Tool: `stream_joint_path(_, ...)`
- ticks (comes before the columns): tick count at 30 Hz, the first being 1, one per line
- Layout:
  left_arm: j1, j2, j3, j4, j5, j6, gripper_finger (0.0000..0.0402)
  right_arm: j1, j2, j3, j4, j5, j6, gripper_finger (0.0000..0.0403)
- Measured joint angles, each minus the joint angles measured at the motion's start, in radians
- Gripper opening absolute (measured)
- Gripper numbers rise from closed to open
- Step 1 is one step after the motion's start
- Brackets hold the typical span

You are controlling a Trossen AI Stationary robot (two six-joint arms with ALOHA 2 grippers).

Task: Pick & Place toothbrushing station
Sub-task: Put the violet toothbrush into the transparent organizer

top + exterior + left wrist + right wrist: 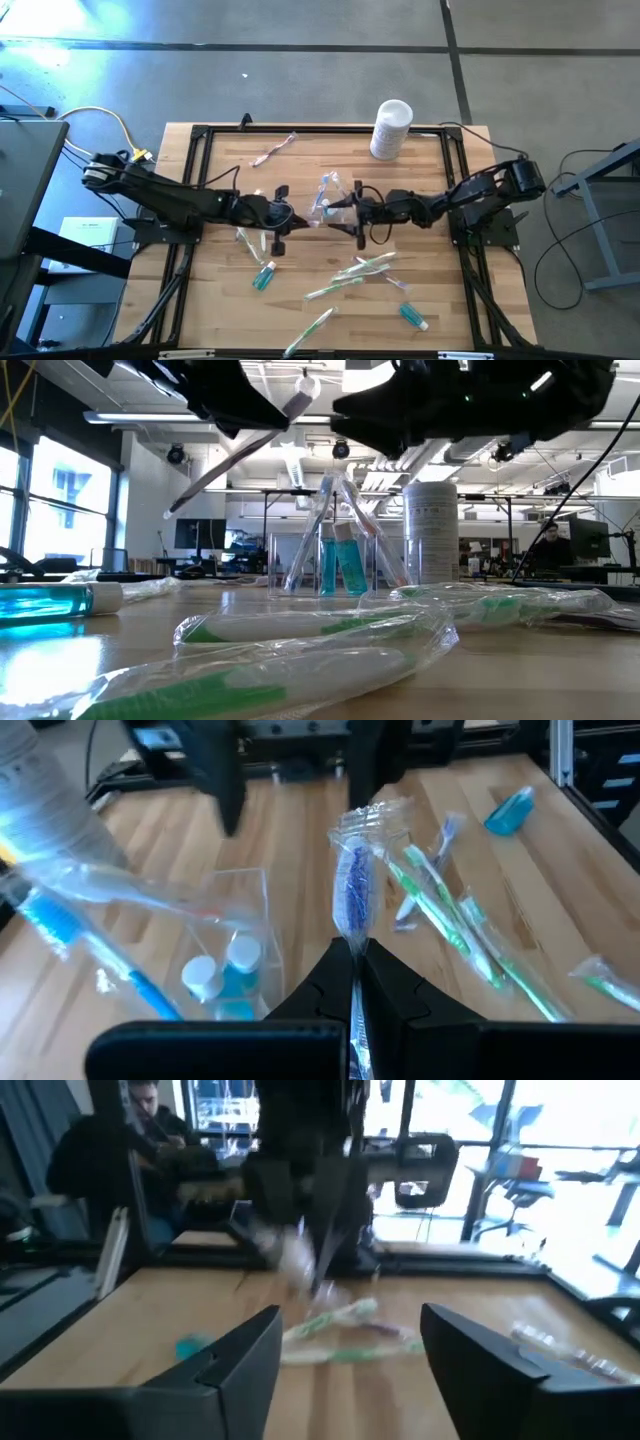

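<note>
**Left gripper pinching a wrapped toothbrush next to the cup, mid-table**

Left wrist view: left gripper (352, 982) clenched on a wrapped blue-bristle toothbrush (352, 890), brush standing up out of the fingertips; high view only shows a pale sliver there, left gripper (285, 217) just beside the clear cup (327, 205).

Same wrist view looks into the clear cup (228, 945): 2 teal tubes (238, 982) with white caps inside, plus a blue-handled brush (95, 955) leaning across it; low view confirms 2 tubes (340, 560) upright in the cup (330, 555), with brushes slanting out; exact brush count in the cup unclear.

Right gripper (357, 216) sits on the other side of the cup, near table centre; right wrist view shows its fingers (240, 1355) spread wide, nothing between them; low view can't show that, both arms are dark bulk along its top.

Count on the tabletop (440, 300), high view: 2 loose teal tubes, one (263, 277) toward the near-left, one (413, 317) toward the near-right corner; roughly 4 green wrapped brushes in the near half, cluster (362, 267) plus one (311, 330) at the near edge; 1 pink brush (273, 150) near the far edge; at least 2 wrapped brushes (245, 243) under the left arm.

White canister (390, 129) stands at the far-right edge; in the low view the canister (430, 532) rises just behind the cup. Person (150, 1125) seated beyond the table in the right wrist view.
</note>
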Motion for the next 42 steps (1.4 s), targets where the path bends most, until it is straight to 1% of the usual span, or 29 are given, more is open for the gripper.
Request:
stream_joint_path(3,0.000,0.008,0.000,0.024,0.028,0.001,0.0000,0.002,0.000,0.034,-0.032,-0.009,-0.034,0.0238)
stream_joint_path(7,0.000,0.009,0.000,0.029,0.031,0.009,0.0000,0.014,0.000,0.062,-0.066,-0.038,-0.041,0.0239)
stream_joint_path(13,0.000,0.009,0.000,0.052,0.031,0.011,0.0000,0.038,0.000,0.073,-0.072,-0.038,-0.110,0.0239)
stream_joint_path(22,0.000,0.010,0.000,0.071,0.031,0.026,0.0000,0.039,0.000,0.073,-0.073,-0.044,-0.151,0.0239)
stream_joint_path(33,0.000,0.098,0.001,0.253,0.033,0.085,0.0000,0.037,0.000,0.073,-0.072,-0.047,-0.165,0.0239)
stream_joint_path(42,0.001,0.098,0.001,0.294,0.036,0.086,0.0000,0.037,0.000,0.073,-0.072,-0.052,-0.195,0.0239)
